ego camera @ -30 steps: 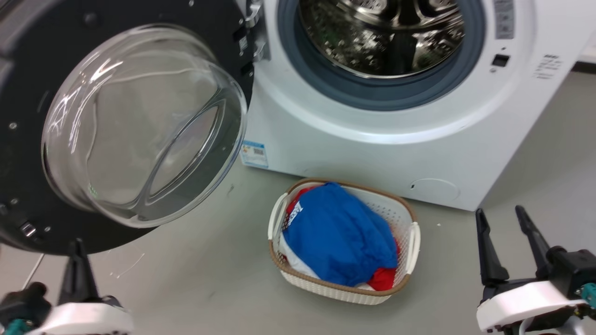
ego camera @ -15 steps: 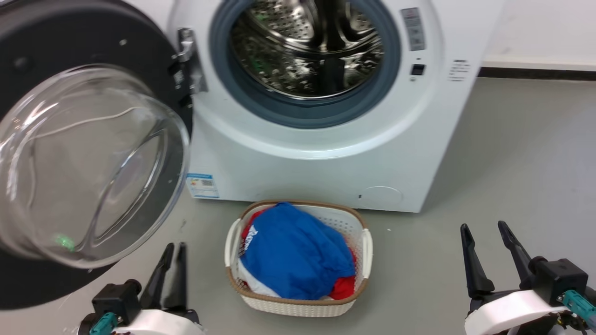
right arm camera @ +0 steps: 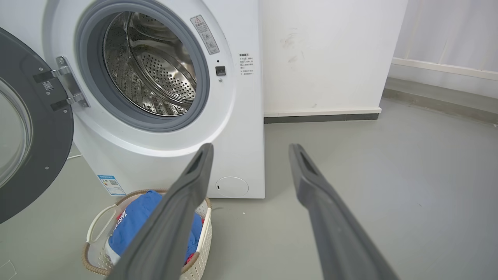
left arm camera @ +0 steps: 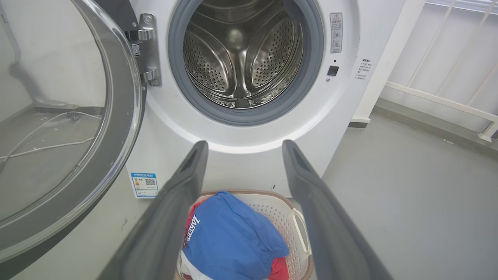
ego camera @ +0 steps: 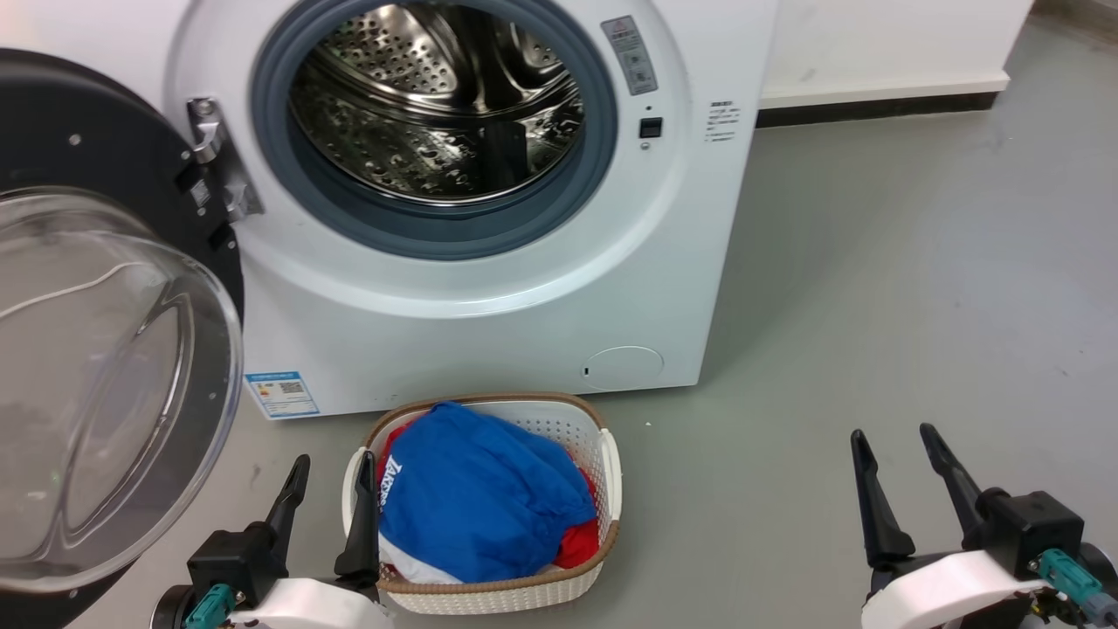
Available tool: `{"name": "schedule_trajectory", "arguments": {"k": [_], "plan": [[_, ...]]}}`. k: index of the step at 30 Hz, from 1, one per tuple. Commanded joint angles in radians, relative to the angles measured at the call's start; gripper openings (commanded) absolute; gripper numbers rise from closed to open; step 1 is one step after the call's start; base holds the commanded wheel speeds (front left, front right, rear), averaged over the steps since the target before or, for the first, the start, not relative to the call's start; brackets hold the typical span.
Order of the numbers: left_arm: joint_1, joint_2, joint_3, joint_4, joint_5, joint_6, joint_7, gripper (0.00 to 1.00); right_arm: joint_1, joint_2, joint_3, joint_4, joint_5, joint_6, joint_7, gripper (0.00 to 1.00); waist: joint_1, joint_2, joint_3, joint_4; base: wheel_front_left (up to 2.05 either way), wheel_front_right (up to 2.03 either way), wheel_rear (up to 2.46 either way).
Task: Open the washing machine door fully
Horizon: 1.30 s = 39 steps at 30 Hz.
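Since half a second ago the head camera has swung, so the whole scene sits further left in its view, and the left gripper (ego camera: 335, 460) has parted its fingers, which were close together then. It and the right gripper (ego camera: 892, 432) now hover well above the grey floor (ego camera: 873, 262), fingers spread and nothing between them. The washing machine door (ego camera: 105, 384) hangs at the robot's left, swung well clear of the steel drum (ego camera: 437, 114) on its metal hinge (ego camera: 218, 166). It is a glossy black ring with a clear glass bowl bulging toward the robot, streaked with reflections. It looks wide open, though whether it rests at the hinge's stop I cannot tell. With neither gripper touching it, the door could drift back toward the opening if it is short of that stop. The nearer worry is the left arm, which sits just beside the door's lower rim: a careless sweep or a turn at the waist could knock the glass or shove the door. One of its fingers also overlaps the handle of the laundry basket (ego camera: 611, 472) in the head view, but a forward reach at this height would pass above the basket and its blue garment (ego camera: 480, 507).
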State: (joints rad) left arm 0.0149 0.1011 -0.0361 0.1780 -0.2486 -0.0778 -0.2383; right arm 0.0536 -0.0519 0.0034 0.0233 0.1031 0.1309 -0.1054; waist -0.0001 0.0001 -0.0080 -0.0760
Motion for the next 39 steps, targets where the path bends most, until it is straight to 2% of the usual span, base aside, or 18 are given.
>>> {"name": "schedule_trajectory", "arguments": {"k": [1,38,39], "plan": [[-0.006,-0.002,0.002,0.003,-0.005,0.006,-0.007,1.00,0.009,0.003,0.004,0.003,-0.001,0.000,-0.006,1.00,0.0001,-0.0001,-0.003,-0.014,0.00,0.00,0.00],[-0.019,0.006,0.001,0.043,-0.028,0.028,-0.024,1.00,-0.011,0.003,0.011,0.016,0.007,0.000,-0.020,1.00,0.0001,-0.0001,0.022,-0.014,0.00,0.00,0.00],[-0.010,0.003,0.003,0.044,-0.029,0.025,-0.020,0.00,-0.006,0.000,0.011,0.017,0.003,0.000,-0.017,0.00,0.0001,-0.0001,0.022,-0.014,0.00,0.00,0.00]]}}
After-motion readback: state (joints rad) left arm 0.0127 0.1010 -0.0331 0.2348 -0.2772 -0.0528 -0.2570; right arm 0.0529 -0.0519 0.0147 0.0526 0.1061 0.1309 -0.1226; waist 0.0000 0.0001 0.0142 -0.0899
